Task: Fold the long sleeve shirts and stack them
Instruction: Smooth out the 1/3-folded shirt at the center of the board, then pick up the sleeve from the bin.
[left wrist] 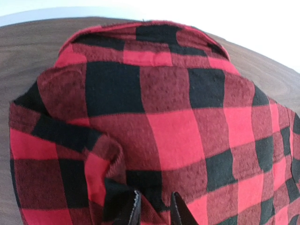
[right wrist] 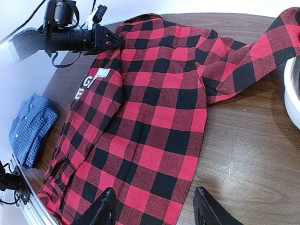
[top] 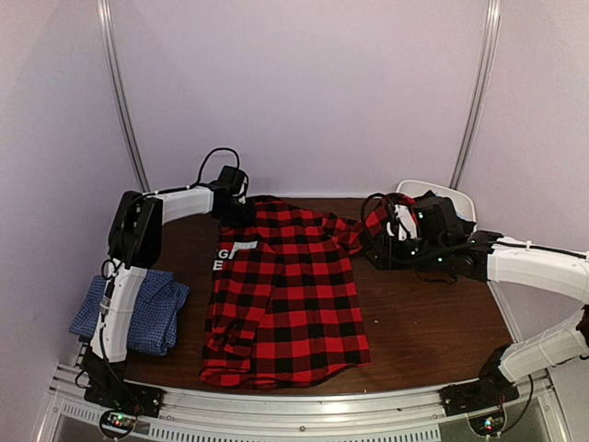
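Plaid shirt [top: 285, 295], lettering [top: 224, 250] part-hidden (fold), blue shirt [top: 162, 309] half-covered

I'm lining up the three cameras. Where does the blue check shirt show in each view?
Top external: blue check shirt at lower left, partly hidden by the left arm.
Left wrist: not in it.
Right wrist: at the left edge, midway down.
Shared landmark: the red plaid shirt, seen in all three views.
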